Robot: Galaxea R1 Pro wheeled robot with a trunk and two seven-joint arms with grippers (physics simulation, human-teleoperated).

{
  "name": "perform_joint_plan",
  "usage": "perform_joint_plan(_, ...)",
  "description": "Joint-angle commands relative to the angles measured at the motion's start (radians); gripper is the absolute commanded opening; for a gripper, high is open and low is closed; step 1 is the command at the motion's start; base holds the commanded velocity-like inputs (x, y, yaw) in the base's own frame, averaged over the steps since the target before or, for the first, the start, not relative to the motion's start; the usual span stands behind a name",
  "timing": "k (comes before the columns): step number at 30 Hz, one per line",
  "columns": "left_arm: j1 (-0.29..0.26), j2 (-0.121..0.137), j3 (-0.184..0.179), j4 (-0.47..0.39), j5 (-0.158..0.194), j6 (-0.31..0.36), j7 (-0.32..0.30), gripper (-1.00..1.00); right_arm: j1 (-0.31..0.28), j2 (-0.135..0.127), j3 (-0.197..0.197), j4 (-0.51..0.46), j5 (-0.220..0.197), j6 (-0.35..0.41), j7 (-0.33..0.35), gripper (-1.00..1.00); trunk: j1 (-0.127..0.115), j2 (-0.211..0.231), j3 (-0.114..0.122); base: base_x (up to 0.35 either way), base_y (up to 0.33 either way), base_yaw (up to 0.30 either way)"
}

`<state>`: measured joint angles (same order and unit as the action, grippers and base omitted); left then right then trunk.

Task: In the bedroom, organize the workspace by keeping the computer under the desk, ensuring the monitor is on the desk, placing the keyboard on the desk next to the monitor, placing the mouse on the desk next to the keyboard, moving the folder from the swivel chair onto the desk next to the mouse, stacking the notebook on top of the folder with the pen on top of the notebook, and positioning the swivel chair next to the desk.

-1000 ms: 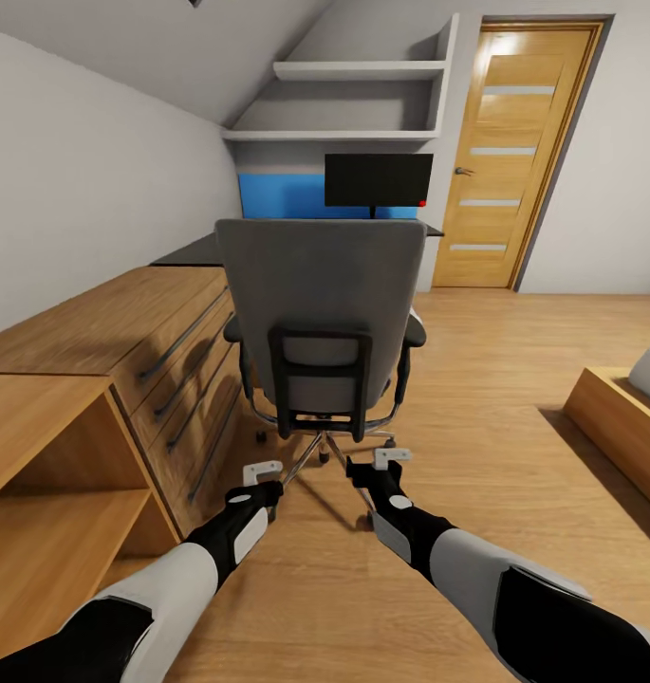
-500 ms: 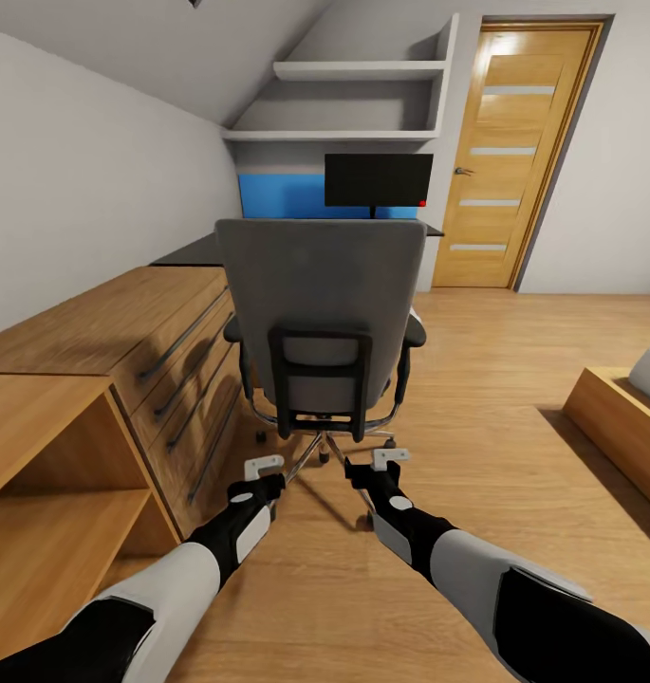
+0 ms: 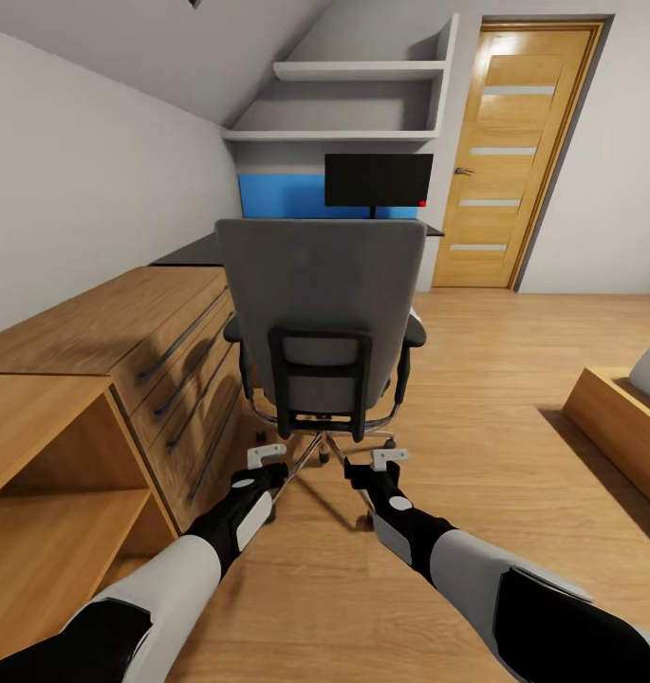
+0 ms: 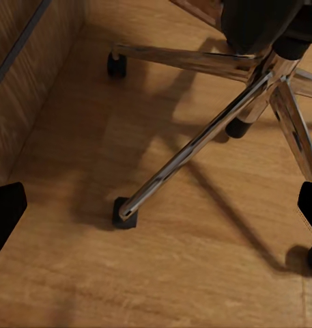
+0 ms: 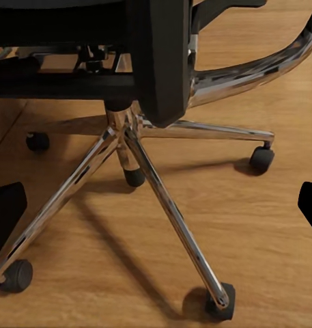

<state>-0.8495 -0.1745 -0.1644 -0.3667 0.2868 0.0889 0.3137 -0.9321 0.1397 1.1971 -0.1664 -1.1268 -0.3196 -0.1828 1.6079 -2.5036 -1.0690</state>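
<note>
- An open wooden cubby unit [image 3: 49, 493] is standing farthest left of the swivel chair [image 3: 320, 313], its shelf showing nothing on it.
- The wooden drawer chest [image 3: 173, 351] is sitting just left of the chair, all its drawers shut.
- The left pincer [image 3: 266, 456] is hanging low behind the chair's chrome base [image 4: 196, 143], its fingers spread apart and gripping nothing.
- The chair is facing away from the camera, its grey backrest blocking its seat, so what is lying there cannot be told.
- Beyond the chair, the monitor [image 3: 378, 180] is standing on the black tabletop [image 3: 187, 251], with a blue wall panel [image 3: 277, 196] behind it.
- Two white wall shelves [image 3: 353, 104] above the monitor are looking bare.
- The right pincer [image 3: 391, 459] is hanging low behind the chair too, its fingers parted and gripping nothing, near the castors [image 5: 261, 159].
- A wooden door [image 3: 510, 156] is standing shut to the right of the chair.
</note>
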Motion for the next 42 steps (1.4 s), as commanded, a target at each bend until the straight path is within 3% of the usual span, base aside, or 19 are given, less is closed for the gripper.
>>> perform_joint_plan(1, 0.0, 0.0, -0.005, -0.002, 0.003, 0.005, 0.007, 1.0, -0.001, 0.0, 0.009, -0.001, -0.006, -0.002, -0.006, 1.0, 0.0, 0.0, -0.001, 0.0, 0.0, 0.0)
perform_joint_plan(26, 0.0, 0.0, -0.006, 0.035, 0.001, -0.003, 0.007, 1.0, 0.006, 0.003, 0.012, -0.005, -0.005, -0.003, -0.004, 1.0, 0.0, 0.0, -0.001, 0.103, 0.0, -0.001)
perform_joint_plan(42, 0.0, 0.0, -0.005, 0.035, 0.001, -0.004, 0.007, 1.0, 0.006, 0.003, 0.011, -0.005, -0.005, -0.002, -0.004, 1.0, 0.0, 0.0, 0.006, 0.065, 0.0, -0.116)
